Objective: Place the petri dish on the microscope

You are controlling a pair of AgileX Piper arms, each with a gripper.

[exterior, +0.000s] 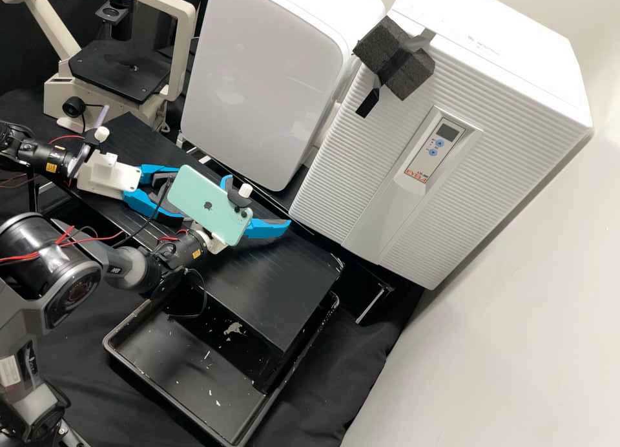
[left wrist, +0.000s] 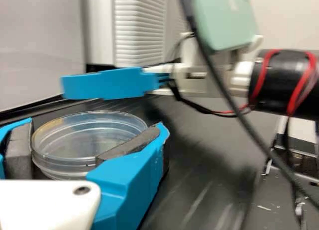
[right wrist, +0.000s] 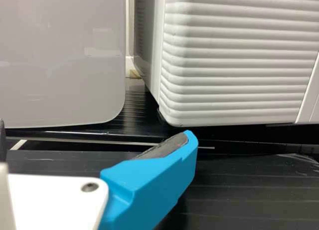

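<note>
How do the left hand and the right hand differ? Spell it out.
The left hand grips the petri dish; the right hand is spread wide and holds nothing. In the high view, the left hand sits nearer the microscope than the right hand does. Both have bright blue fingers with dark pads on a white body.

A pale, plain wall (exterior: 516, 318) catches soft light behind a smooth-fronted white cabinet (exterior: 265, 79) and a ribbed white one (exterior: 491, 85), standing side by side beyond the black desk (exterior: 284, 285), with dark cloth (exterior: 336, 389) below.
</note>
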